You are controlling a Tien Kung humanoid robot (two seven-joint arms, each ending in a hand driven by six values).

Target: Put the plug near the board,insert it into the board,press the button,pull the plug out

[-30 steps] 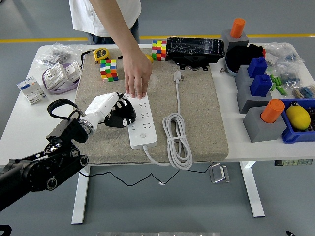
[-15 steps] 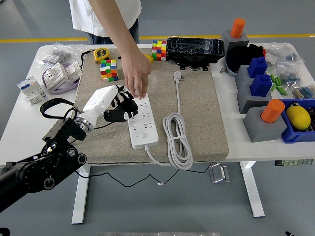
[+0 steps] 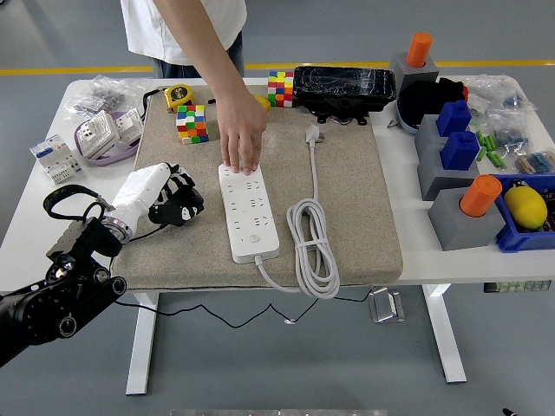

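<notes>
A white power strip (image 3: 248,211) lies lengthwise on the beige mat (image 3: 355,199). Its white cable (image 3: 313,251) is coiled to its right and ends in a white plug (image 3: 313,133) lying near the mat's far edge. My left hand (image 3: 178,204) is left of the strip, apart from it, with its fingers curled and holding a black power adapter. A person's hand (image 3: 240,139) presses down on the strip's far end. My right arm is out of view.
Two colour cubes (image 3: 192,123) (image 3: 280,87), a yellow tape measure (image 3: 177,95) and a black box (image 3: 343,85) stand at the mat's far side. Grey blocks with blue and orange pegs (image 3: 457,165) stand to the right. White electrical parts (image 3: 87,139) lie at the left.
My left hand has drawn back leftward, away from the power strip it was touching. The person's hand stays on the strip's far end.
</notes>
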